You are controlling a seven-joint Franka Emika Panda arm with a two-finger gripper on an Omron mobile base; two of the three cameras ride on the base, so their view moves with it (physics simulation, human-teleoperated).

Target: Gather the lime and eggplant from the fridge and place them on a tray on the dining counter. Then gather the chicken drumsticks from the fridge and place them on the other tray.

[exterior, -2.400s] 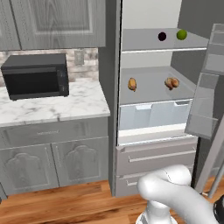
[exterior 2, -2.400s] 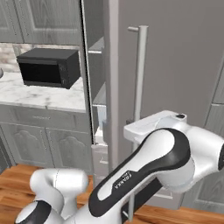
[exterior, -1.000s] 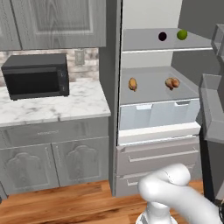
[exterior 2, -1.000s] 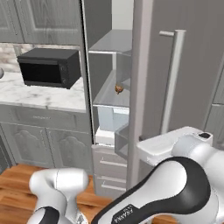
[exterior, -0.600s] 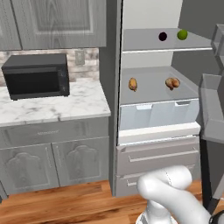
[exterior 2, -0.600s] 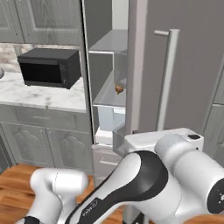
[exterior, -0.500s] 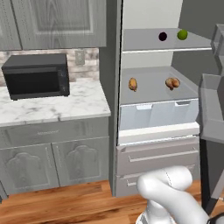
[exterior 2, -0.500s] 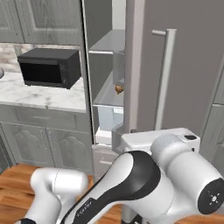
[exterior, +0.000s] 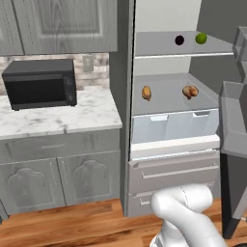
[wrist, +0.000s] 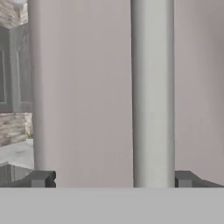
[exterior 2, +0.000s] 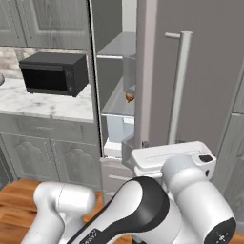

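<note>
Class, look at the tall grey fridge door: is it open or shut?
Open. The grey fridge door stands swung aside, exposing shelves with the green lime and brown chicken drumsticks.

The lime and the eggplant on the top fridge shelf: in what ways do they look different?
1. The lime is bright green; the eggplant is dark purple, almost black.
2. In the left base view the lime sits to the right of the eggplant, apart from it.
Both look small and round, and both rest on the same top shelf.

Matt grey fridge door (exterior 2: 209,71), marble counter (exterior: 58,118).
</note>
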